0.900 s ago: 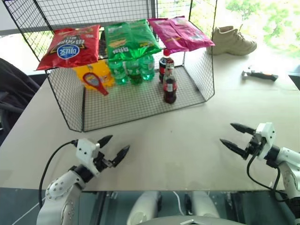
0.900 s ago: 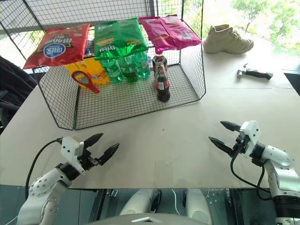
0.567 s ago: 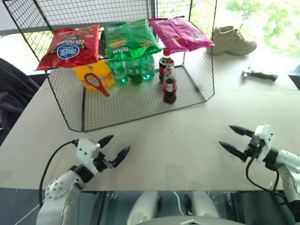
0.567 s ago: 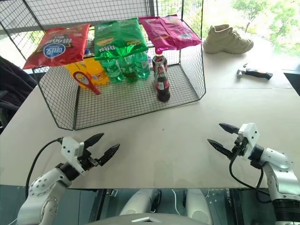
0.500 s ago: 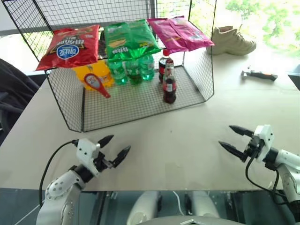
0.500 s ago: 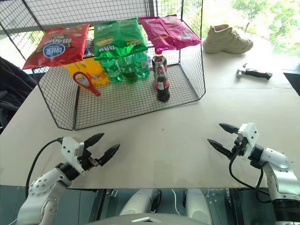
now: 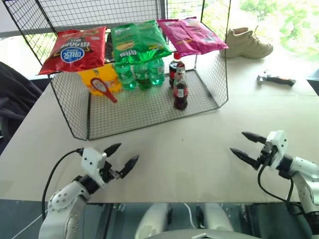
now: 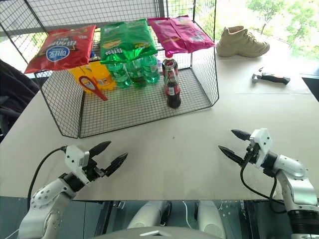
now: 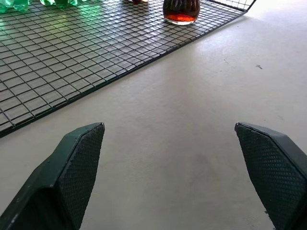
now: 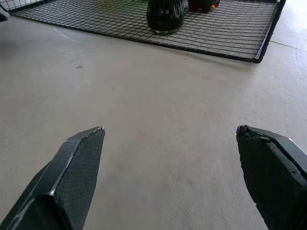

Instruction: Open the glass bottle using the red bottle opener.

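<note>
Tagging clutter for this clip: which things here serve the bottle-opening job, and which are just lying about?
Belongs to the job:
glass bottle
red bottle opener

Lying about:
plastic cola bottle
green bottles
red, green and pink snack bags
yellow bag
shoe
hand tool

A wire rack (image 8: 209, 74) stands on the pale surface (image 8: 164, 149). Inside it, the glass bottle (image 8: 173, 88) stands upright near the right wall, and the red bottle opener (image 8: 92, 87) sits toward the left. The left hand (image 8: 110, 154) and right hand (image 8: 234, 142) hover low over the surface, fingers spread, both empty.
</note>
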Available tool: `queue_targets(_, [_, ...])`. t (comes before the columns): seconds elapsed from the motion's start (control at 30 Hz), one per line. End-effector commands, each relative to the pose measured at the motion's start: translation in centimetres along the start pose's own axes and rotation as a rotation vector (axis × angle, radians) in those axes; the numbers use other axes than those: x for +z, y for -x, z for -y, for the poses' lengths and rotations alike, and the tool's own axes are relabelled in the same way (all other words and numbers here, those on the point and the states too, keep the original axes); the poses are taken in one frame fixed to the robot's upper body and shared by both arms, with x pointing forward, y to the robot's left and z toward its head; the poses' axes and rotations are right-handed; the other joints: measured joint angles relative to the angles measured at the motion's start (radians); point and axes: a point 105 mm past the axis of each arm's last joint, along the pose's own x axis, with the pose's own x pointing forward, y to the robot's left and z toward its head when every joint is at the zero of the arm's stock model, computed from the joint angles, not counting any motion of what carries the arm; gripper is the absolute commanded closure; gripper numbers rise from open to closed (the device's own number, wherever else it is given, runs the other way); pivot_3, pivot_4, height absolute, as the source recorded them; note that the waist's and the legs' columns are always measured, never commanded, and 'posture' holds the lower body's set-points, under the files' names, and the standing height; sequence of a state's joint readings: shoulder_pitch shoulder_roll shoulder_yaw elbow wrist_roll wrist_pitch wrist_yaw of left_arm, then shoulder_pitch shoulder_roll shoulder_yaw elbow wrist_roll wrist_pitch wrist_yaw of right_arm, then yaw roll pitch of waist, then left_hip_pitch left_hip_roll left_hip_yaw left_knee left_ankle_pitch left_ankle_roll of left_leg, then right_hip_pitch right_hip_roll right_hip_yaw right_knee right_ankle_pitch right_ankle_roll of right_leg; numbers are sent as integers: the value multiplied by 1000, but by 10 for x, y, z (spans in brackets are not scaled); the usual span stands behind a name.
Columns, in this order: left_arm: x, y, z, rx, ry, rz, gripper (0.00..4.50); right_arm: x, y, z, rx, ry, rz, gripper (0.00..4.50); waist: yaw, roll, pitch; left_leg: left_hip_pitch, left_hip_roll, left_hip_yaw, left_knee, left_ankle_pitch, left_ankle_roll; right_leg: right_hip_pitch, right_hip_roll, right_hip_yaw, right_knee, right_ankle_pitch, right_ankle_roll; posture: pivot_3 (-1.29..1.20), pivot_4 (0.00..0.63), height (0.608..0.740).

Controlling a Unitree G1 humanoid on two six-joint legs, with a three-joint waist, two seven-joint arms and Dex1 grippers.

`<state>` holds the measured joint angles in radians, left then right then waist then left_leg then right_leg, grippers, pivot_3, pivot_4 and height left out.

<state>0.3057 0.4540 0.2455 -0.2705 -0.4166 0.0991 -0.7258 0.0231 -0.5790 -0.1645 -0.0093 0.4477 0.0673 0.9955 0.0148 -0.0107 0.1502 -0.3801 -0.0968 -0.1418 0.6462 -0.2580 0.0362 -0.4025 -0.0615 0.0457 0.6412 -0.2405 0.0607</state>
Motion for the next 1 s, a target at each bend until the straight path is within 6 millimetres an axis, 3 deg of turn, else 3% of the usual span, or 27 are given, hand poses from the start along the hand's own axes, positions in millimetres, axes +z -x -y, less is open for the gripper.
queue_targets(0.03, [23, -9, -14, 95, -54, 98, 0, 26, -15, -15, 64, 6, 89, 89, 1, 0, 0, 0, 0, 0, 0, 0, 0, 0, 0, 0, 0, 0, 0, 0, 150, 732])
queue_targets(0.27, [60, -32, -48, 325, -94, 241, 0, 71, -51, -51, 153, 2, 221, 89, 0, 0, 0, 0, 0, -1, 0, 0, 0, -1, 0, -1, 0, 0, 0, 0, 150, 732])
queue_targets(0.5, [91, -41, -80, 536, -130, 343, 0, 105, -77, -75, 153, 6, 327, 89, 0, -1, -1, -3, -1, -1, 0, 3, -5, -4, 0, -1, 0, 0, 1, 0, 150, 732])
queue_targets(0.57, [105, -43, -86, 569, -137, 403, 0, 108, -80, -81, 156, -1, 342, 89, 2, -2, -1, -4, -1, -2, 0, 3, -5, -5, 0, -2, 1, 0, 0, 0, 150, 732])
queue_targets(0.83, [130, -62, -110, 607, -181, 473, 0, 105, -88, -95, 169, -10, 347, 89, 0, -3, -1, -4, -2, -2, 0, 3, -5, -6, 0, -2, 2, 1, 1, 0, 150, 732])
queue_targets(1.0, [131, -67, -120, 645, -185, 483, 0, 104, -89, -94, 157, -2, 345, 89, -3, -3, -1, -4, -3, -3, 1, 4, -6, -6, 0, -2, 3, 1, 1, 0, 150, 732])
